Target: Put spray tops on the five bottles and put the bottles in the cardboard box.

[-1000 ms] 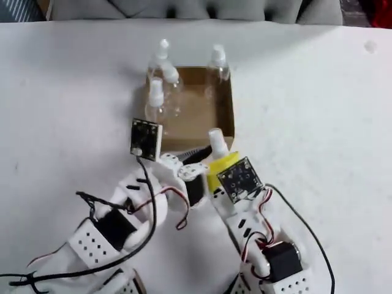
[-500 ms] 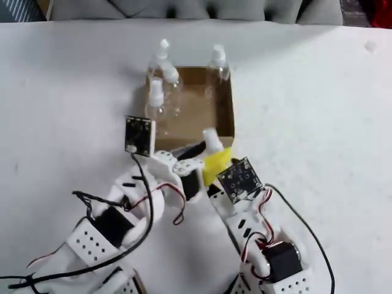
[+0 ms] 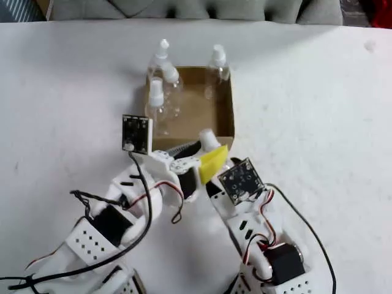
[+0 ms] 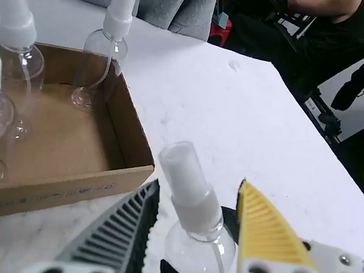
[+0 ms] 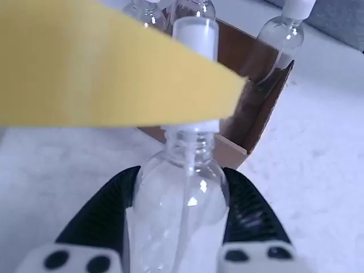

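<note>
A: Tool states?
B: Right tool (image 5: 181, 176) clamps the clear bottle (image 5: 179, 216) by its body, upright, just beside the near wall of the cardboard box (image 3: 229, 113); left tool (image 4: 198, 186) sits wide around the spray top (image 4: 185, 176), with a gap on both sides; cannot tell if the bottle rests on the table (image 3: 318, 122).
A: Risks?
B: Top may not be seated; a skewed squeeze could cock it or twist the bottle in the right tool; a low lift could clip the box wall; 4 capped bottles (image 3: 157, 98) stand in the box, 3 along the left side and 1 at the far right, so a careless drop likely knocks 1 over.
</note>
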Controlling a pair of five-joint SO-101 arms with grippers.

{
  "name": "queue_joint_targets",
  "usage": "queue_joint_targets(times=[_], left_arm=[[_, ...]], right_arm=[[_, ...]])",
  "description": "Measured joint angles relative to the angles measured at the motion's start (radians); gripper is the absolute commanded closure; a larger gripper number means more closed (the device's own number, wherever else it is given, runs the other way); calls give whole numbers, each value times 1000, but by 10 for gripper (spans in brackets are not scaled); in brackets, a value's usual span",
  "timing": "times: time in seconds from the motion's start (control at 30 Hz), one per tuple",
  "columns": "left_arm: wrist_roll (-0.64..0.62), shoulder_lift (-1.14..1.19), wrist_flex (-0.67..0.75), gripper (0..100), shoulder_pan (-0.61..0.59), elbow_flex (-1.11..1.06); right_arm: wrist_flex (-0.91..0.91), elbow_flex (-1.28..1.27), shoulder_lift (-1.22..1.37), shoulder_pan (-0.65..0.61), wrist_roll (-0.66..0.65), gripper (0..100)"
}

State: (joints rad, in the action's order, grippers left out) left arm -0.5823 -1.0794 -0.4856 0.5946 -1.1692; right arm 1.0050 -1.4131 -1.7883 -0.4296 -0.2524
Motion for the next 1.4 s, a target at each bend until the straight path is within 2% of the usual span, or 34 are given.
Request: queue_joint_targets(times=[0.2,0.63,0.87,1.17,1.4], left_arm=[[0,0,0,793,8,0],[3,0,0,793,34,0],[5,0,-68,793,66,11],[5,0,-75,793,80,12],[3,-176,-77,793,101,-3]], right_arm=[[0,0,0,-52,-15,983],[0,0,0,-54,-14,983],[0,0,0,-54,-25,983],[2,0,0,-54,-26,983],[2,0,-6,-43,-26,983]])
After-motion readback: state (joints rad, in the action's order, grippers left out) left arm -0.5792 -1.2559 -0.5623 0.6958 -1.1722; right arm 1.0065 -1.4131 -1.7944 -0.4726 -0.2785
